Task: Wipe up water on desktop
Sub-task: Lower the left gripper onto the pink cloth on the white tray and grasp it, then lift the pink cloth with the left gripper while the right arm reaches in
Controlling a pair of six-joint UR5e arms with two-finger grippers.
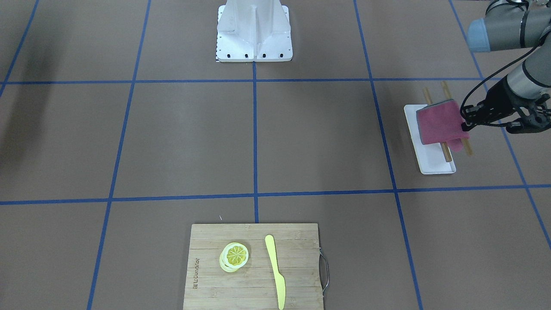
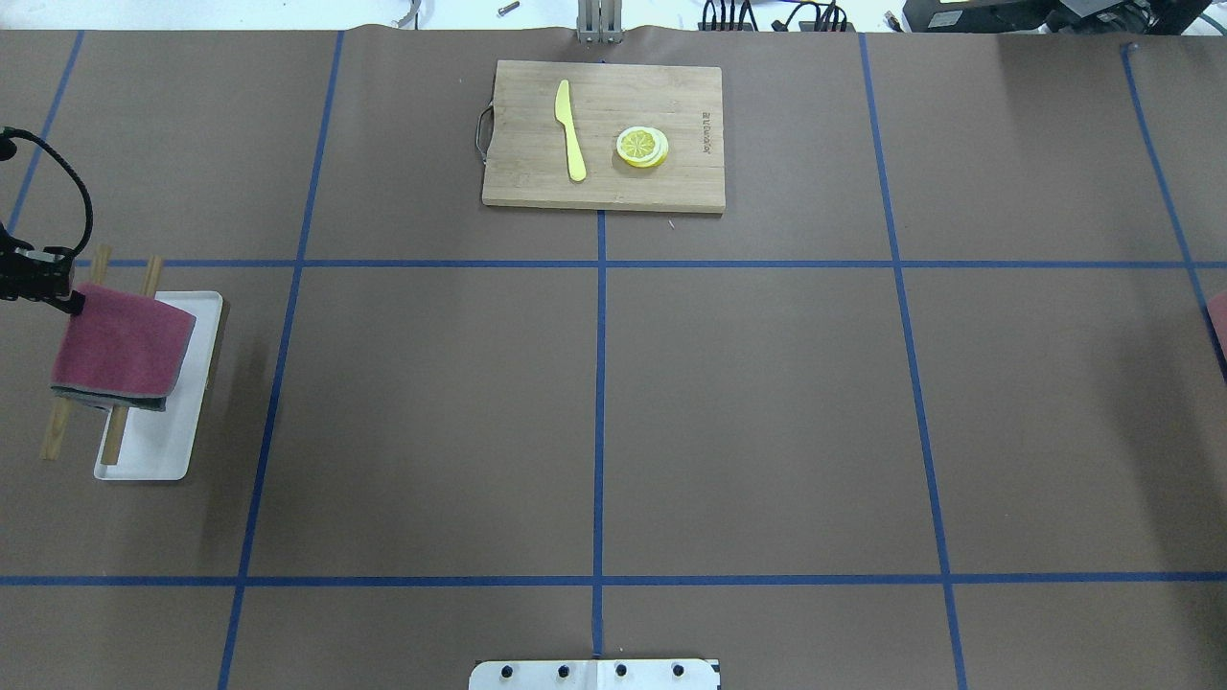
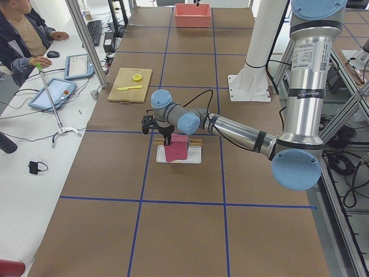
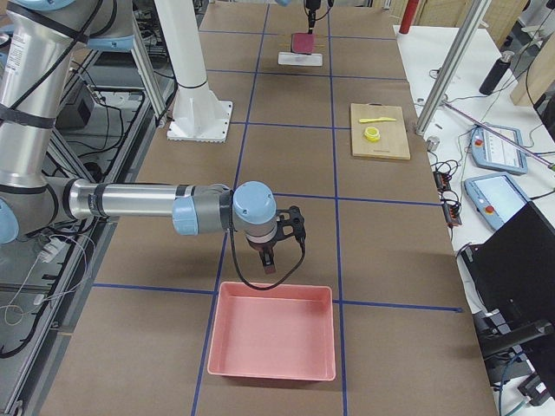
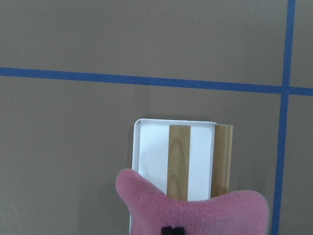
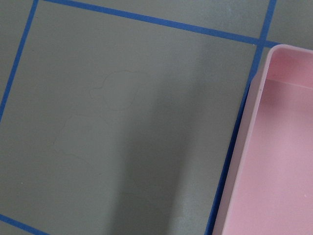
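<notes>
The desktop [image 2: 748,402] spans every view; we see only faint outlines on it beside the pink bin [image 6: 283,161], so we may wipe the wrong patch. The white tray [image 1: 437,165] could drag along if the pink cloth [image 1: 440,122], pinched at its edge by our left gripper [image 1: 465,122], snags the wooden rails [image 1: 447,153]. Our right gripper is open.

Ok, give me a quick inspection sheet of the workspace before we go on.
Surface: desktop brown, blue-taped; faint outlines beside pink bin, no clear puddle.
Job's things: pink cloth draped on wooden rack over white tray.
Clutter: cutting board, lemon slices, yellow knife.
Hands: left hand pinching cloth; right hand open.
Cables: black cable on left arm.
Surroundings: operator seated.
</notes>
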